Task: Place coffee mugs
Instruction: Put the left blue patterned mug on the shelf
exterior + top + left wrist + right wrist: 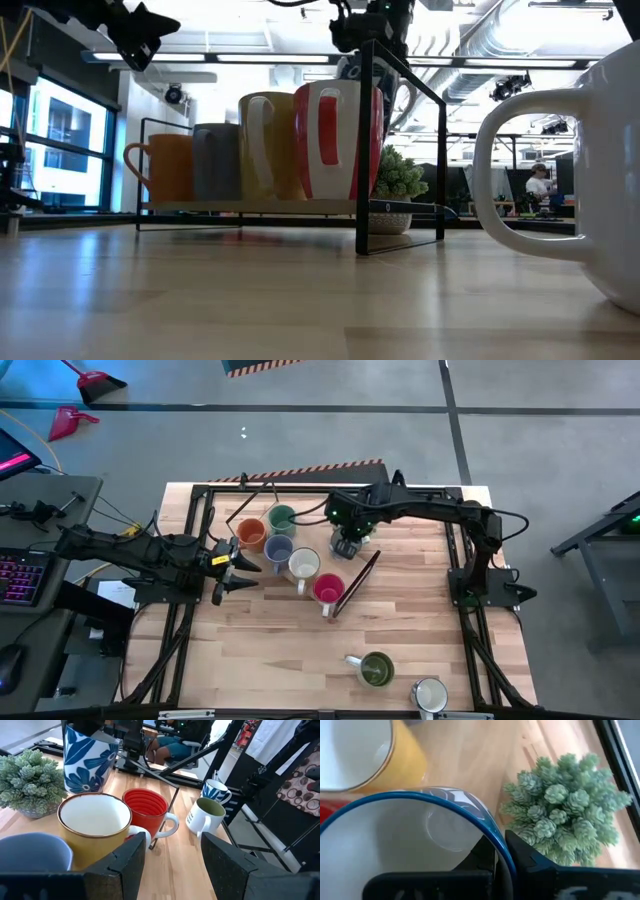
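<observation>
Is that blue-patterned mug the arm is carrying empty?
Empty: the blue-patterned mug in the right gripper shows a bare white inside.

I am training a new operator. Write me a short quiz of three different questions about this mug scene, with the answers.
1. True or false: the right gripper is shut on the rim of the blue-patterned mug.
2. Which mug stands nearest the table's front edge in the high view? A) red mug B) white mug C) orange mug
3. Fill in: the left gripper hangs with its fingers ____, holding nothing.

Key: 1 true; 2 B; 3 open.
</observation>
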Controlling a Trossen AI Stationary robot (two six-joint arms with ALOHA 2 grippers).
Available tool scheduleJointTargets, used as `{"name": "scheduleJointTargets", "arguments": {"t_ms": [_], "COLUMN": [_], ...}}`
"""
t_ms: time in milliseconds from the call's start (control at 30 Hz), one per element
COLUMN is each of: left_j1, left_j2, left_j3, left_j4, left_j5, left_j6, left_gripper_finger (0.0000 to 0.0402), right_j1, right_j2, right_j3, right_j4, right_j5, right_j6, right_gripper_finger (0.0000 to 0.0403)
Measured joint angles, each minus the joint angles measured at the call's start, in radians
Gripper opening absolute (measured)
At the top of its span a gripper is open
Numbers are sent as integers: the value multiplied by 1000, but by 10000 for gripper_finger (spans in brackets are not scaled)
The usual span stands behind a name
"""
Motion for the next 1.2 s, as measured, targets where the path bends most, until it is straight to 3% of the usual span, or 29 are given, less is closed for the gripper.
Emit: {"name": "scheduleJointTargets", "arguments": {"t_ms": [600,1200], "left_j1": [0,0], "left_j2": [0,-2], "left_j3": [0,0], "left_j4": [8,15], "left_j5": [2,28], "left_j6": [9,29], "left_gripper_finger": [179,179], "right_j1": [73,96], "right_j2": [52,119], "right_j3": [1,1], "right_j4": [-56,-74], "right_j5": [68,56], "right_j6": [142,195], "right_gripper_finger": [0,0]}}
